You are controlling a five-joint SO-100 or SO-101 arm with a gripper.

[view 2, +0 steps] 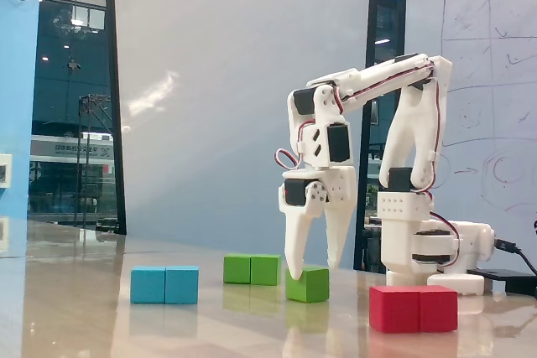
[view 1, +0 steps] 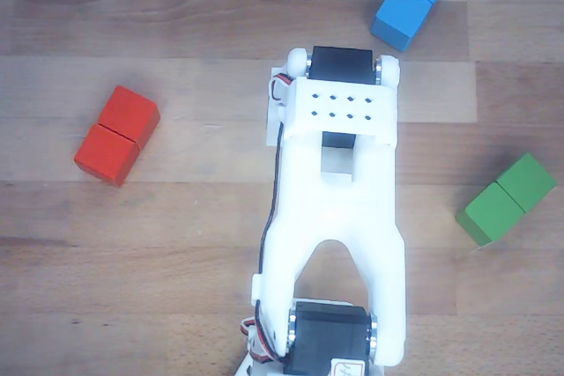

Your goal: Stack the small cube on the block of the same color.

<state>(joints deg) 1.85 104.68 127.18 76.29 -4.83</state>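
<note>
In the fixed view the small green cube [view 2: 308, 285] sits on the table, to the right of the long green block [view 2: 252, 269] and nearer the camera. My white gripper [view 2: 312, 270] hangs open right over the cube, pointing down. Its left fingertip [view 2: 293, 272] reaches the cube's top left corner, and the right finger ends just above the cube. In the other view, from above, the long green block [view 1: 507, 198] lies at the right. The arm [view 1: 333, 217] hides the small cube and the gripper there.
A blue two-cube block [view 2: 164, 285] lies left of the green one, also seen at the top [view 1: 412, 0] from above. A red two-cube block [view 2: 414, 308] lies in front of the arm's base [view 2: 428, 253], and at the left [view 1: 116, 136] from above.
</note>
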